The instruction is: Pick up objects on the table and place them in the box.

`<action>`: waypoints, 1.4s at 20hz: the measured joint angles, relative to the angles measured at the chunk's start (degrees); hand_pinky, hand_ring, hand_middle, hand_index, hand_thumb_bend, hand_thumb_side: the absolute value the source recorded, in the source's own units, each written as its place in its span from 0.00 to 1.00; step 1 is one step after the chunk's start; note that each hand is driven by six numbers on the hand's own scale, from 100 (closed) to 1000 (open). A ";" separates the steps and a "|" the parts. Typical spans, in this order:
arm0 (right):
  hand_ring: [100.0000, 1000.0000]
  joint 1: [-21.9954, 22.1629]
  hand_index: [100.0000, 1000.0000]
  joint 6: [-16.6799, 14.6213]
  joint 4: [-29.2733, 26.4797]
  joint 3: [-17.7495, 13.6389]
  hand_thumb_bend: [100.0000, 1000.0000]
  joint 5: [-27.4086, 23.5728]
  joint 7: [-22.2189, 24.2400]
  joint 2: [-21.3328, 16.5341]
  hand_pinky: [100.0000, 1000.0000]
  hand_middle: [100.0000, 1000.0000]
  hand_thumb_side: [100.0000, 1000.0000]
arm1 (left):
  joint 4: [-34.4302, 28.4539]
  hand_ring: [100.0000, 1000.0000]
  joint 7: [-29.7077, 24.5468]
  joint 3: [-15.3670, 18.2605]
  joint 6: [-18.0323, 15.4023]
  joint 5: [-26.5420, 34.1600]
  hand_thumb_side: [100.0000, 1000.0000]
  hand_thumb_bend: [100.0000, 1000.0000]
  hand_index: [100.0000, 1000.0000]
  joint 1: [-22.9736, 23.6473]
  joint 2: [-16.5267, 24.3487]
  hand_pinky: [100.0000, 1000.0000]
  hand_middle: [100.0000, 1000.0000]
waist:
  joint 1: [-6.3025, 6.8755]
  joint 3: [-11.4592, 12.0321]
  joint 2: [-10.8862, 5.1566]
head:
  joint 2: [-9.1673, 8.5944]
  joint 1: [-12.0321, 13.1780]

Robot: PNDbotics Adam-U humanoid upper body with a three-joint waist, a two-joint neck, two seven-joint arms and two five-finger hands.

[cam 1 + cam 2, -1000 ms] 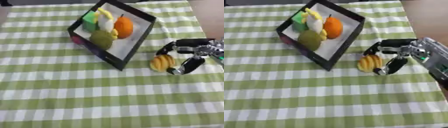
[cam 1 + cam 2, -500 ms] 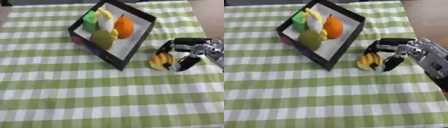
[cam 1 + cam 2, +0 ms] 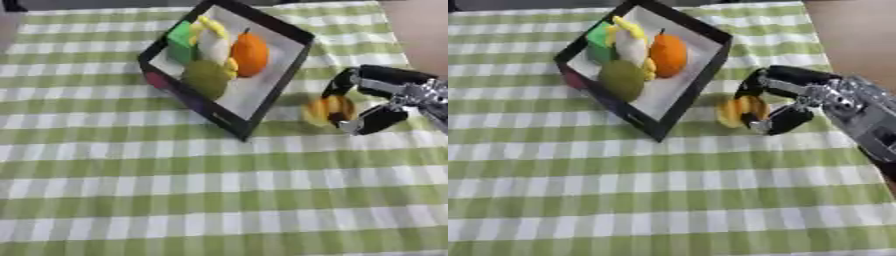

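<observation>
**That croissant could pop out of the grip**

The orange-yellow croissant [image 3: 739, 111] is right of centre, just beside the box [image 3: 677, 107], with the right hand [image 3: 785, 102] curled round it. Being round, it may slip free, or clip the box's black rim on the lift.

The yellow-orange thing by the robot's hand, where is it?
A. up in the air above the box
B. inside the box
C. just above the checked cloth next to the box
C: the yellow-orange thing is just above the cloth right of the box, with the right hand curled round it.
</observation>
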 measured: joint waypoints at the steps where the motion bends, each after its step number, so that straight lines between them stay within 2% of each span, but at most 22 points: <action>1: 0.57 -0.15 0.64 0.06 -1.05 -0.77 0.00 -0.45 -0.63 -0.45 0.75 0.39 0.00 | -0.01 0.61 0.00 0.00 0.00 -0.04 0.36 0.60 0.80 0.10 0.00 0.71 0.63 | 0.00 0.00 -0.01 | 0.00 0.05; 8: 0.57 -5.60 0.65 1.08 -6.17 -5.72 0.00 -2.21 -4.18 -1.93 0.76 0.40 0.00 | -0.28 0.61 0.01 0.02 0.00 -0.45 0.35 0.60 0.80 0.28 -0.01 0.71 0.63 | -0.02 0.39 -0.06 | 0.00 0.23; 10: 0.57 -8.64 0.65 1.84 -5.90 -6.36 0.00 -1.79 -4.04 -0.62 0.76 0.40 0.00 | -0.35 0.61 0.03 0.03 0.03 -0.49 0.35 0.60 0.80 0.28 -0.27 0.71 0.63 | -0.02 0.63 -0.06 | 0.00 0.23; 14: 0.58 -16.63 0.65 3.12 -2.38 -6.09 0.00 1.00 -3.44 5.28 0.77 0.41 0.00 | -0.35 0.61 0.10 0.04 0.09 -0.63 0.35 0.60 0.80 0.22 -0.59 0.71 0.63 | 0.00 1.22 -0.07 | 0.00 0.04; 18: 0.58 -24.48 0.65 3.56 3.73 -5.26 0.00 7.89 -3.14 13.87 0.77 0.41 0.00 | -0.36 0.61 0.09 0.03 0.10 -0.80 0.34 0.60 0.80 -0.18 -1.19 0.71 0.63 | 0.00 1.89 -0.07 | 0.01 -0.80; 22: 0.59 -29.87 0.65 3.27 13.93 -5.10 0.00 15.48 -3.71 22.53 0.77 0.41 0.00 | -0.67 0.61 0.08 0.21 0.10 -1.70 0.33 0.60 0.80 -1.43 -1.43 0.71 0.63 | 0.36 2.79 -0.07 | 0.01 -2.03; 25: 0.59 -32.03 0.65 1.87 22.74 -5.10 0.00 20.97 -4.51 27.57 0.77 0.42 0.00 | -0.77 0.61 0.00 0.33 0.19 -2.38 0.33 0.61 0.80 -1.78 -1.43 0.71 0.63 | 0.46 3.29 -0.07 | 0.01 -2.86; 27: 0.60 -32.26 0.66 0.33 27.91 -5.07 0.00 24.45 -4.88 29.92 0.78 0.44 0.05 | -0.77 0.61 -0.05 0.34 0.25 -2.51 0.33 0.61 0.80 -1.77 -1.43 0.71 0.63 | 0.46 3.46 -0.08 | 0.01 -3.16; 28: 0.61 -32.22 0.67 -0.65 30.21 -5.03 0.35 26.14 -4.99 30.74 0.78 0.45 0.00 | -0.77 0.61 -0.06 0.34 0.28 -2.51 0.34 0.61 0.80 -1.75 -1.43 0.71 0.63 | 0.46 3.46 -0.08 | 0.01 -3.19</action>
